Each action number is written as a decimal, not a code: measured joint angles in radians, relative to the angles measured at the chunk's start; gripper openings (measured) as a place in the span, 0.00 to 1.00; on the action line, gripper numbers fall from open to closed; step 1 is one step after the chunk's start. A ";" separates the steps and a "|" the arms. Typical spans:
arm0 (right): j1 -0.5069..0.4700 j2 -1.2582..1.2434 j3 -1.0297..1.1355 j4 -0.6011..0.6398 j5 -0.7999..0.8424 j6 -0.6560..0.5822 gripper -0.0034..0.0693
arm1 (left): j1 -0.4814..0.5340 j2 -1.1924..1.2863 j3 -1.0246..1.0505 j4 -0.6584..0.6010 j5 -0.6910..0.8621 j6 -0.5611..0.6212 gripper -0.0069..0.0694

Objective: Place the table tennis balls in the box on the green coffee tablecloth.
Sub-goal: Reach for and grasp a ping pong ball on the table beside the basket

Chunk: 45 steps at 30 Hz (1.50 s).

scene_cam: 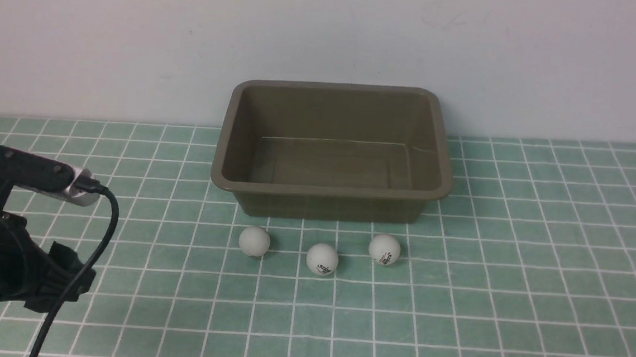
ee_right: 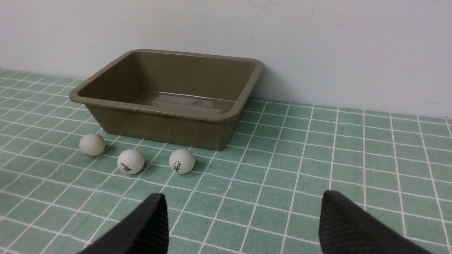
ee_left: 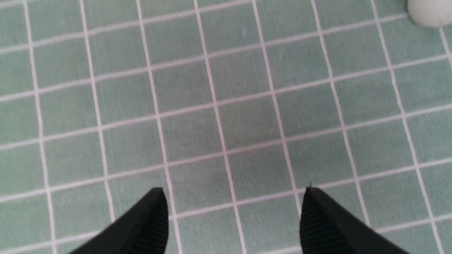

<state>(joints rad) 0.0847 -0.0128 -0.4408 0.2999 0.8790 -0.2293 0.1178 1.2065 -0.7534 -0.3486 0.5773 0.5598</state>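
Balls come first: the three table tennis balls [scene_cam: 322, 258] lie in a loose row on the green coffee tablecloth [scene_cam: 510, 304], apart from one another and just in front of the near wall of the box [scene_cam: 331, 191]. None is inside it. The box is bare inside and its far side sits close to the pale wall [scene_cam: 328, 33]. That layout likely suits you, since each ball needs only a short lift over the flared rim.

Your left gripper [ee_left: 235, 197] hangs over bare cloth, to the left of the row, with its fingers spread wide and nothing between them. One ball [ee_left: 429, 12] just clips the edge of the left wrist view, so it is near but not yet lined up between the jaws. The open spread reads as readiness for an approach, probably to the leftmost ball [scene_cam: 254, 240].

Your right gripper [ee_right: 243, 208] is out of the front view. Its own camera shows its fingers parted and empty, set well back from the balls and looking across at them and the box. It seems parked there to leave the left arm room.

Mind that the balls are light and round: a nudge from a fingertip could send one rolling off across the cloth.
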 joint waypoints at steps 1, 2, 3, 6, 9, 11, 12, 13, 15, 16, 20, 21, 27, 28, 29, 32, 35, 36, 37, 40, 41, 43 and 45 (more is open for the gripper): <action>0.000 0.000 0.000 0.000 0.000 0.000 0.76 | -0.011 0.000 -0.017 -0.013 -0.004 0.029 0.68; 0.000 0.000 0.000 0.000 0.000 0.000 0.76 | -0.026 0.000 -0.035 -0.027 -0.008 0.066 0.68; 0.000 0.000 0.000 0.000 0.000 0.000 0.76 | -0.054 0.000 -0.050 -0.048 -0.011 0.104 0.68; 0.000 0.000 0.000 0.000 0.000 0.000 0.76 | -0.113 0.004 -0.069 -0.092 -0.035 0.192 0.68; 0.000 0.000 0.000 -0.001 0.000 0.000 0.76 | -0.189 0.026 -0.075 -0.140 -0.074 0.272 0.68; 0.000 0.000 0.000 -0.001 0.000 0.000 0.76 | -0.234 0.048 -0.076 -0.169 -0.104 0.319 0.68; 0.000 0.000 0.000 -0.001 0.000 0.000 0.76 | -0.253 0.060 -0.076 -0.184 -0.119 0.333 0.68; 0.000 0.000 0.000 -0.001 0.000 0.000 0.76 | -0.271 0.067 -0.076 -0.200 -0.128 0.341 0.68; 0.000 0.000 0.000 -0.001 0.000 0.000 0.76 | -0.299 0.088 -0.077 -0.226 -0.155 0.355 0.68; 0.000 0.000 0.000 -0.001 0.000 0.000 0.76 | -0.309 0.101 -0.078 -0.237 -0.164 0.362 0.68; 0.000 0.000 0.000 0.000 0.000 0.000 0.76 | -0.364 0.191 -0.098 -0.330 -0.194 0.370 0.68; 0.000 0.000 0.000 0.000 0.000 0.000 0.76 | -0.369 0.209 -0.105 -0.344 -0.193 0.370 0.68; 0.000 0.000 0.000 0.002 0.000 0.000 0.76 | -0.376 0.345 -0.181 -0.437 -0.152 0.371 0.68; 0.000 0.000 0.000 0.004 0.000 0.000 0.76 | -0.377 0.362 -0.191 -0.447 -0.147 0.371 0.68; 0.000 0.000 0.000 0.005 0.000 0.000 0.76 | -0.377 0.378 -0.198 -0.456 -0.142 0.371 0.68; 0.000 0.000 0.000 0.013 0.000 0.000 0.76 | -0.377 0.440 -0.238 -0.479 -0.128 0.371 0.70; 0.000 0.000 0.000 0.018 0.002 0.000 0.76 | -0.377 0.478 -0.262 -0.485 -0.114 0.371 0.73; 0.000 0.000 0.000 0.021 0.004 0.000 0.76 | -0.377 0.491 -0.268 -0.486 -0.112 0.371 0.73; 0.000 0.000 0.000 0.023 0.007 0.000 0.76 | -0.377 0.503 -0.270 -0.487 -0.111 0.371 0.74; 0.000 0.000 0.000 0.023 0.014 0.000 0.76 | -0.377 0.549 -0.281 -0.490 -0.109 0.372 0.76; 0.000 0.000 0.000 0.023 0.018 0.000 0.76 | -0.377 0.560 -0.283 -0.490 -0.109 0.374 0.77; 0.000 0.000 0.000 0.023 0.023 0.000 0.76 | -0.377 0.573 -0.283 -0.490 -0.109 0.375 0.77; 0.000 0.000 0.000 0.023 0.025 0.000 0.76 | -0.377 0.596 -0.284 -0.490 -0.111 0.379 0.77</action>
<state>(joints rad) 0.0847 -0.0128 -0.4408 0.3229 0.9043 -0.2293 -0.2593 1.8028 -1.0370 -0.8383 0.4663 0.9384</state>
